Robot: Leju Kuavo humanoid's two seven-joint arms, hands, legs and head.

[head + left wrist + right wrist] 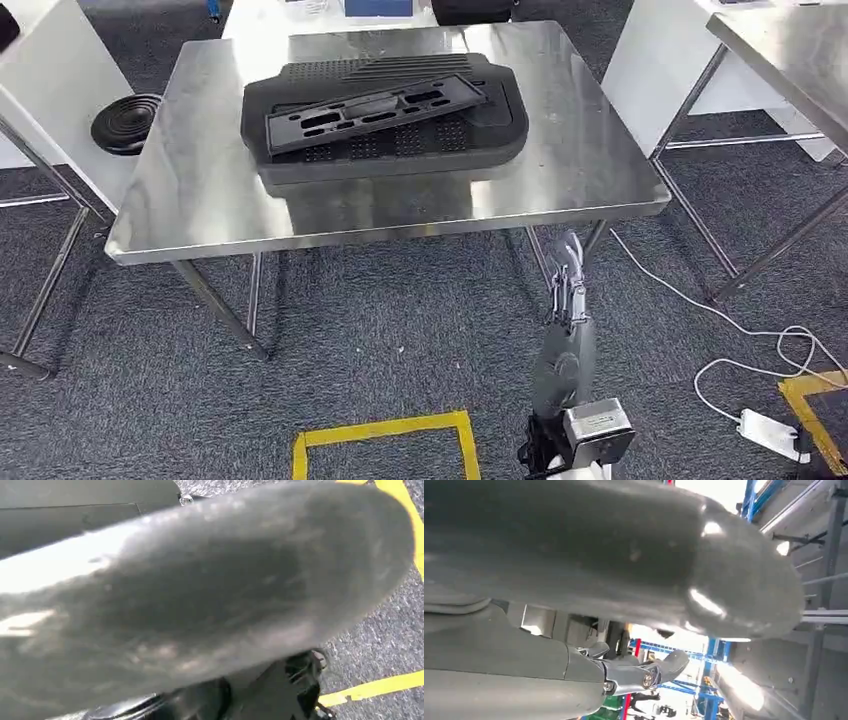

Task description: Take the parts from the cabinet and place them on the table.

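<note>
Head view: two black parts, large ribbed panel (385, 120) with slotted strip (375, 108) laid flat on it for support, at 12 o'clock on steel bench (200, 200). Right robot hand (568, 290) at 5 o'clock points up, empty, fingers apart. Left wrist view: floor tape; left robot hand's state cannot be told.

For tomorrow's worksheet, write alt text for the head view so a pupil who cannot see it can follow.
A steel table holds a large black ribbed panel with a slimmer slotted black part lying across it. Below the table's front edge, the robot's right hand points up, holding nothing, above grey carpet marked with yellow tape.
</note>
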